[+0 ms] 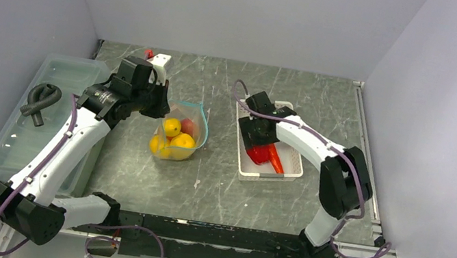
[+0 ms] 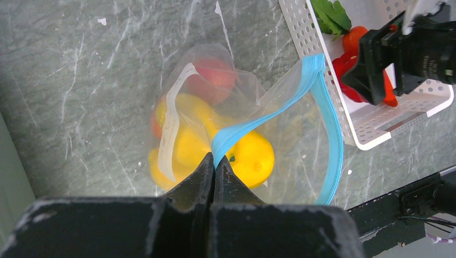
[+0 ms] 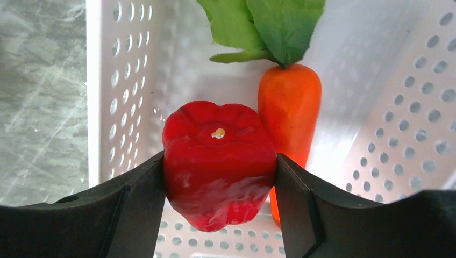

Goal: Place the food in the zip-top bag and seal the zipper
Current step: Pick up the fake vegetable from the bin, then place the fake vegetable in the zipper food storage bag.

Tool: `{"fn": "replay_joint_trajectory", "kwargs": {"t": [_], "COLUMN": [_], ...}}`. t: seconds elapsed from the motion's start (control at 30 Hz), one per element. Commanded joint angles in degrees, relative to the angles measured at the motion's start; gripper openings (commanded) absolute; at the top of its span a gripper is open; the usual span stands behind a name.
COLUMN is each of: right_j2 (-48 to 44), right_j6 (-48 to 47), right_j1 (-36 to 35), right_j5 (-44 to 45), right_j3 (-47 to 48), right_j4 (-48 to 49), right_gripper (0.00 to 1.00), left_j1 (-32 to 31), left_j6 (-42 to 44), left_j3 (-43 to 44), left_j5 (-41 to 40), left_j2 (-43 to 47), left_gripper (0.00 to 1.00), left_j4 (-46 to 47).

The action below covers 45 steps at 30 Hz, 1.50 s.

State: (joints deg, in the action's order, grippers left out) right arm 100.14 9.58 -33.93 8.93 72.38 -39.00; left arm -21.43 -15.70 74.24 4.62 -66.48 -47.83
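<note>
Count on inspection: one zip-top bag [image 2: 293,123], containing three yellow-to-orange round fruits [image 1: 183,141] and one reddish round fruit [image 2: 215,80]. One white perforated basket [image 3: 115,80], containing one red pepper [image 3: 218,161] and one carrot [image 3: 289,102] with one green leafy top [image 3: 269,24]. One translucent bin [image 1: 69,69], containing one dark hose [image 1: 41,101].

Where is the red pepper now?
The red pepper sits in the white basket on the right of the table, between the fingers of the right gripper, beside the carrot.

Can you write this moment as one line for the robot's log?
left end effector: pinching zipper, bag open | right end effector: closed on red pepper in basket | bagged: yellow fruits | unbagged: carrot
</note>
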Motion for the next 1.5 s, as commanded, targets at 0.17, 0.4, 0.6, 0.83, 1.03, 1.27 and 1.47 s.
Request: {"fn": "replay_joint_trajectory", "kwargs": {"t": [0.17,0.4,0.6,0.83,1.03,1.27,1.47], "right_j2": [-11.6,-17.2,-21.7,-23.8,-22.2,-18.2,-13.8], "right_j6": [3.6,4.8,4.5,5.2,6.6,6.8,6.0], "right_j1": [-0.9,-5.0,-10.6,-14.5,-17.3,-20.1,-21.5], "right_j5": [2.5,1.3,-2.7,-9.4,-14.7,-15.1,-14.9], "right_j3": [4.6,8.5,10.8,12.2,12.9,14.9,15.8], "right_j4": [-3.0,-2.4,3.0,10.6,17.0,20.4,20.9], "right_gripper": [0.39,0.39,0.39,0.39,0.39,0.4,0.4], "left_j1": [0.4,0.4,0.5,0.5,0.5,0.5,0.6], "left_j6": [0.7,0.6,0.6,0.6,0.6,0.5,0.5], "left_j3": [-0.3,-0.3,-0.3,-0.3,-0.2,-0.2,-0.3], "left_j5": [0.1,0.1,0.1,0.2,0.5,0.7,0.7], "left_j2": [1.0,1.0,1.0,1.0,1.1,1.1,1.1], "left_gripper": [0.0,0.0,0.0,0.0,0.0,0.0,0.0], "left_j4": [2.3,2.3,2.3,2.2,2.4,2.3,2.2]}}
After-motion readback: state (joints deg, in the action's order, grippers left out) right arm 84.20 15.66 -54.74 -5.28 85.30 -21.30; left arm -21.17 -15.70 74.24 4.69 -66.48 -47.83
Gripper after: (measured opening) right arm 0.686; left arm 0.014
